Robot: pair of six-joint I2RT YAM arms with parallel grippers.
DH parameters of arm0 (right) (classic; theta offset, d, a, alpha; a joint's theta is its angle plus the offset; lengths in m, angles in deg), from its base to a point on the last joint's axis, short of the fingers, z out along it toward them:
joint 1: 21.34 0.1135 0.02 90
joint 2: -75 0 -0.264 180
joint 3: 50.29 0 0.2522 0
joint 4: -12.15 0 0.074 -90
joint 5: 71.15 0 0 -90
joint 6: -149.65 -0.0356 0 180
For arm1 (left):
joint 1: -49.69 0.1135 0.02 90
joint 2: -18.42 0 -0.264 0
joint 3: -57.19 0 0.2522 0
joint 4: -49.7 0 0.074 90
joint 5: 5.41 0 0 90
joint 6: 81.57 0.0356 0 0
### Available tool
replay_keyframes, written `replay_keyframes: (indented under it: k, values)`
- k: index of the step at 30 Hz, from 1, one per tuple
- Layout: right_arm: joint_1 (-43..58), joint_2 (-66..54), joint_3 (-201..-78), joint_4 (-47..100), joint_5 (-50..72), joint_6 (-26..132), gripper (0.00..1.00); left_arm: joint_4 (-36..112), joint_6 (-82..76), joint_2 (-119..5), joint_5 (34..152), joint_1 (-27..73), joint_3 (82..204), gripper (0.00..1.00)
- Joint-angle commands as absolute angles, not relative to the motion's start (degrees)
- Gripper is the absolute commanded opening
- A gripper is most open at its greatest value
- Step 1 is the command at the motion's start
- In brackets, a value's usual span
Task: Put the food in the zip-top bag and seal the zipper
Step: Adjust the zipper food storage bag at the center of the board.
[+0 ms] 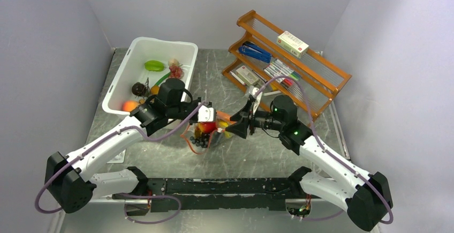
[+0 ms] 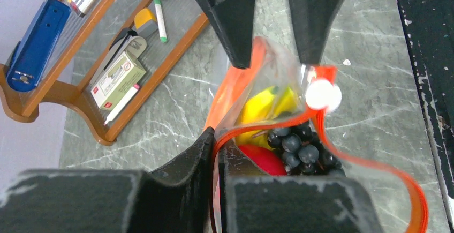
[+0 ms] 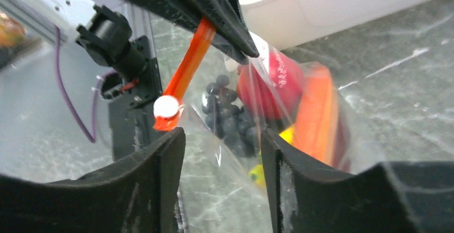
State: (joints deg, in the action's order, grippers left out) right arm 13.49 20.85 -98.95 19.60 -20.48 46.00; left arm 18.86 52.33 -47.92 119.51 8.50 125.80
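Nearest the lens, the left gripper (image 2: 216,143) is clamped on the zipper (image 2: 227,91) of the zip-top bag (image 1: 210,132), held at 4 o'clock from the white bin (image 1: 160,43). Inside, grapes (image 2: 300,147), banana bunch (image 2: 259,107) and red fruit (image 2: 262,160) are seen. At its 3 o'clock the right gripper (image 3: 222,139) is parted around the film.

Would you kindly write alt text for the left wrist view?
Left pincer shut on the orange-red zipper strip of a clear plastic zip-top bag holding a yellow banana bunch, dark grapes and a red fruit; right pincer open opposite.
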Motion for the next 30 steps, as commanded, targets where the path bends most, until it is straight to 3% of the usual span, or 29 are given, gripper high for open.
replay_keyframes:
  k: [1, 10, 20, 30]
  values:
    - [13.3, 20.7, -99.1, 14.9, -26.1, 56.6, 0.6, 23.8, 51.9, -46.5, 125.3, 11.4, 124.4, 0.07]
    - [13.7, 18.1, -101.6, 27.2, -27.8, 75.3, 0.6, 24.8, 50.5, -47.8, 129.2, 13.8, 124.8, 0.07]
    - [30.7, 26.6, -88.0, 3.5, -1.4, 82.3, 0.59, 25.9, 49.3, -48.8, 130.2, 14.7, 124.8, 0.07]
    - [31.2, 24.7, -89.7, 3.3, 4.7, 90.6, 0.59, 25.8, 49.4, -48.6, 131.1, 15.0, 124.4, 0.07]
